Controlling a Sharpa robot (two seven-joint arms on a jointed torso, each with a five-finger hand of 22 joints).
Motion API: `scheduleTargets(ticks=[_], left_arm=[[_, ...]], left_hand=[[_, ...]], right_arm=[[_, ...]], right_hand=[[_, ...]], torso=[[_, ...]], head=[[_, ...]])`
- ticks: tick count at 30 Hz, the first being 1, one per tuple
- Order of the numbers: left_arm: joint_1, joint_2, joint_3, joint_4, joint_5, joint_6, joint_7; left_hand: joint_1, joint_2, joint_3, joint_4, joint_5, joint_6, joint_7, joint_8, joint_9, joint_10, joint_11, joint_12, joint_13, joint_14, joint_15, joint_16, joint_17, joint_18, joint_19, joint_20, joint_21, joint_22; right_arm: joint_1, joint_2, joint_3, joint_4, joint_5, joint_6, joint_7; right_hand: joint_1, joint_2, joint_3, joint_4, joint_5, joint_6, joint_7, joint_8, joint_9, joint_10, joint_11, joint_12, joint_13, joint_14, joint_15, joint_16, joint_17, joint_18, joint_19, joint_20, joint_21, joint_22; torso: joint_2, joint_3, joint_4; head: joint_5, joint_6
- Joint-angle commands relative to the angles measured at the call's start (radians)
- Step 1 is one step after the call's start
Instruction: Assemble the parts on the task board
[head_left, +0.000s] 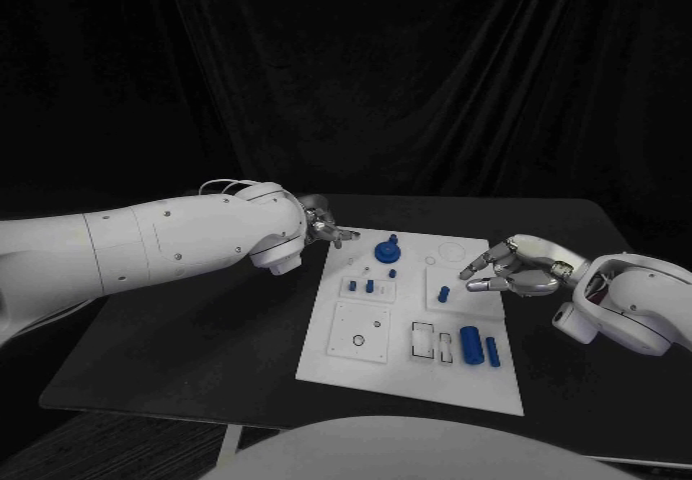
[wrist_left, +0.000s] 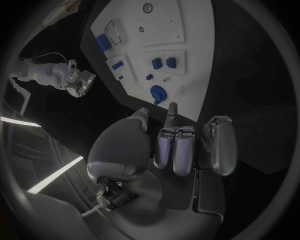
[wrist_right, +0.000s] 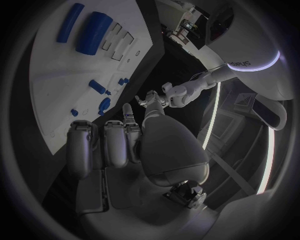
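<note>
- The black tabletop (head_left: 188, 340) carries the white board (head_left: 378, 360) in its middle, set at a slight angle to the robot.
- The left hand (head_left: 326, 232) hovers at the board's far left corner, fingers curled in and holding nothing that I can see; the arm behind it hides most of it from the head view.
- The right hand (head_left: 508, 272) hangs over the board's right edge, fingers bent and apart, with nothing in them.
- The biggest blue cylinder (head_left: 470, 343) and a thinner blue rod (head_left: 492, 351) lie side by side near the board's front right.
- A round blue knob (head_left: 388, 250) stands at the far end; two small blue pegs (head_left: 365, 286) sit in the left block.
- A small blue piece (head_left: 443, 294) lies on the board, well below the right fingertips.
- Risk: the bent right fingers could, once lowered, nudge that small piece and roll it off the board's edge; the pegs are small enough to slip from a loose pinch.
</note>
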Motion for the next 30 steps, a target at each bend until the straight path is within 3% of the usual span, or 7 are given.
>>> scheduleTargets(ticks=[1,4,9,14,23,26,30], left_arm=[[0.005,-0.005,0.001,0.006,0.067,-0.047,0.098],[0.005,-0.009,0.001,0.006,0.076,-0.032,0.108],[0.006,-0.01,0.001,0.002,0.086,-0.007,0.118],[0.005,-0.009,0.001,-0.004,0.091,0.0,0.147],[-0.001,0.004,0.0,-0.021,0.052,-0.039,0.298],[-0.003,0.005,0.0,-0.023,0.033,-0.032,0.296],[-0.006,0.004,0.0,-0.018,-0.018,0.0,0.233]], left_hand=[[-0.005,0.006,-0.01,-0.001,-0.004,0.008,0.001,0.006,0.001,0.103,-0.001,0.004,0.263,0.108,0.002,0.003,0.263,0.012,0.053,0.005,0.002,0.199],[0.012,0.006,-0.015,-0.003,0.002,0.01,-0.001,0.01,0.002,0.103,-0.002,0.004,0.263,0.108,0.002,0.003,0.263,0.012,0.052,0.005,0.001,0.2],[0.102,0.005,-0.02,-0.013,0.038,0.011,-0.002,0.022,0.003,0.103,-0.004,0.004,0.263,0.108,0.0,0.003,0.263,0.013,0.049,0.003,-0.005,0.201],[0.135,0.006,-0.025,-0.01,0.044,0.004,0.001,0.024,0.001,0.103,-0.002,0.004,0.263,0.108,0.002,0.003,0.263,0.014,0.047,0.005,-0.01,0.202],[0.276,0.0,-0.029,-0.029,0.072,-0.009,0.01,0.035,-0.004,0.08,0.009,-0.031,0.241,0.108,0.016,0.003,0.263,0.019,0.026,0.018,-0.043,0.199],[0.304,-0.001,-0.028,-0.034,0.078,-0.008,0.01,0.04,-0.004,0.073,0.01,-0.041,0.234,0.108,0.018,0.003,0.263,0.02,0.022,0.02,-0.047,0.198],[0.313,-0.002,-0.033,-0.028,0.109,-0.004,0.01,0.046,-0.003,0.077,0.009,-0.034,0.239,0.108,0.017,0.003,0.263,0.019,0.025,0.02,-0.035,0.2]], right_arm=[[-0.002,-0.001,0.0,0.001,0.001,-0.012,0.008],[-0.002,0.001,0.0,0.0,0.001,-0.008,0.007],[-0.002,0.002,0.0,0.001,0.001,-0.007,0.006],[-0.002,-0.001,0.0,0.002,0.001,-0.006,0.005],[-0.002,0.001,0.0,0.0,0.001,-0.003,0.005],[-0.002,0.001,0.0,0.001,0.001,-0.004,0.004],[-0.002,0.0,0.0,0.001,0.001,-0.002,0.004]], right_hand=[[0.026,0.028,-0.002,-0.004,-0.003,0.001,0.004,-0.003,-0.001,0.043,-0.004,-0.003,-0.174,0.049,-0.007,-0.003,0.001,0.014,0.052,0.008,-0.003,0.224],[0.025,0.028,-0.002,-0.004,-0.003,0.001,0.004,-0.003,-0.001,0.043,-0.004,-0.003,-0.174,0.049,-0.007,-0.003,0.0,0.014,0.052,0.009,-0.004,0.224],[0.025,0.028,-0.002,-0.004,-0.003,0.001,0.004,-0.003,-0.001,0.043,-0.004,-0.003,-0.174,0.049,-0.007,-0.003,0.001,0.014,0.052,0.009,-0.004,0.224],[0.025,0.028,-0.002,-0.004,-0.003,0.001,0.004,-0.003,-0.001,0.043,-0.004,-0.003,-0.174,0.049,-0.007,-0.003,0.001,0.014,0.052,0.009,-0.004,0.224],[0.026,0.029,-0.003,-0.004,-0.002,0.002,0.004,-0.003,-0.001,0.043,-0.004,-0.004,-0.175,0.049,-0.007,-0.003,0.0,0.014,0.052,0.009,-0.005,0.224],[0.026,0.029,-0.003,-0.005,-0.002,0.002,0.004,-0.003,-0.001,0.043,-0.004,-0.003,-0.174,0.049,-0.007,-0.003,0.0,0.014,0.052,0.009,-0.004,0.224],[0.026,0.029,-0.002,-0.005,-0.002,0.002,0.004,-0.003,-0.001,0.043,-0.004,-0.003,-0.174,0.049,-0.007,-0.003,0.0,0.014,0.052,0.009,-0.004,0.224]], torso=[[0.0,0.0006,-0.0004],[0.0,0.0005,0.0005],[0.001,0.0005,0.0018],[0.001,-0.0003,0.0026],[0.001,0.0003,0.0003],[0.001,0.0003,0.0012],[0.001,0.0002,0.0017]], head=[[-0.001,0.0],[-0.002,0.0],[-0.006,0.0],[-0.01,0.0],[-0.011,0.0],[-0.012,0.0],[-0.011,0.0]])
